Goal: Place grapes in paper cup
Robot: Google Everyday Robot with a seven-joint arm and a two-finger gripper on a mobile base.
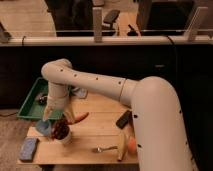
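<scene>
The grapes, a dark red-purple bunch, sit on top of the small white paper cup near the table's front left. My gripper hangs right above the bunch, at the end of the white arm that reaches in from the right. Its jaws stand open, close over the grapes; I cannot tell whether they touch them. The bunch hides the cup's rim.
A light blue cup stands just left of the paper cup, and an orange carrot-like thing lies to its right. A green tray sits at the back left, a blue sponge at the front left. A fork, banana, orange and dark block lie to the right.
</scene>
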